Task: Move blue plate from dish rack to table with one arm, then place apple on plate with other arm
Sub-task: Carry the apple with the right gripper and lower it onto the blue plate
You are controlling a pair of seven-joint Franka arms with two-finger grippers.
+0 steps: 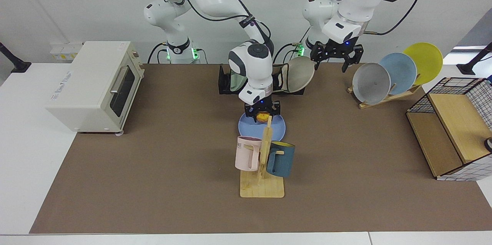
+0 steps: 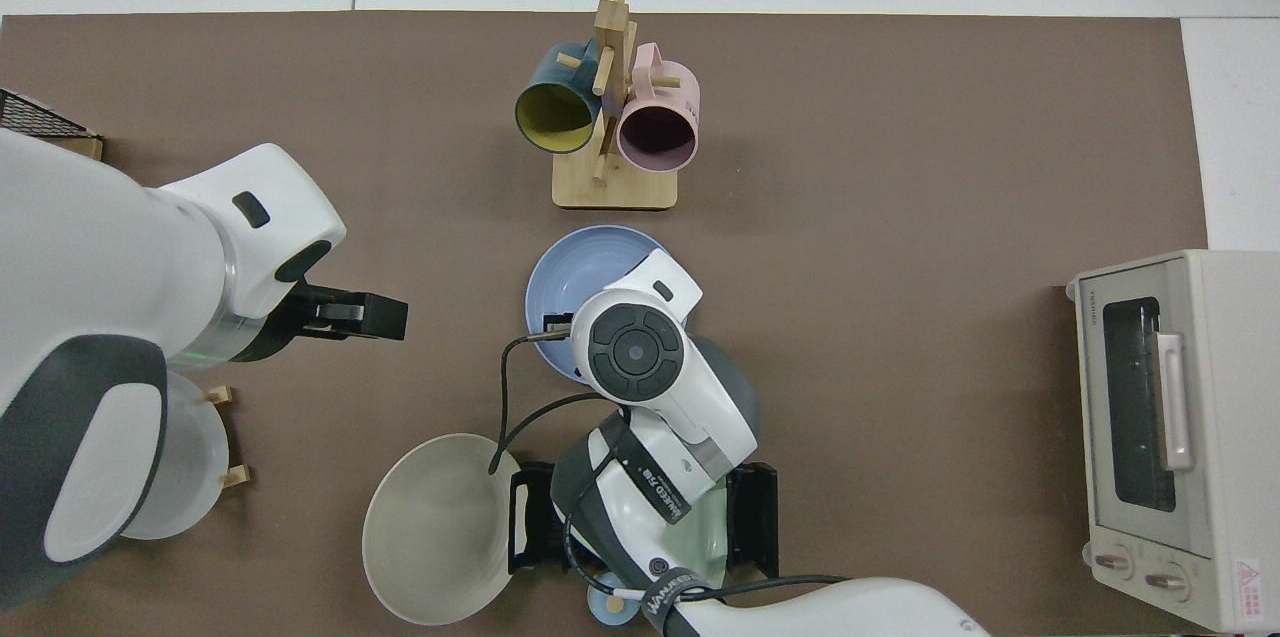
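The blue plate (image 1: 246,127) (image 2: 580,267) lies flat on the brown table (image 1: 153,160), just behind the mug stand. My right gripper (image 1: 263,116) hangs over the plate's middle, shut on the red-and-yellow apple (image 1: 263,117). Whether the apple touches the plate I cannot tell. In the top view the right arm's wrist hides the apple. The black dish rack (image 1: 225,79) (image 2: 755,517) stands behind the plate, holding a beige plate (image 1: 298,77) and a green one (image 1: 234,81). My left gripper (image 1: 335,59) (image 2: 350,314) is open and empty, raised beyond the rack's beige-plate end.
A toaster oven (image 1: 92,83) sits at the far left. The wooden mug stand (image 1: 262,187) carries a pink mug and a dark blue mug. A wooden rack (image 1: 388,99) holds grey, pale blue and yellow plates. A wire basket with a wooden box (image 1: 453,125) stands at the right edge.
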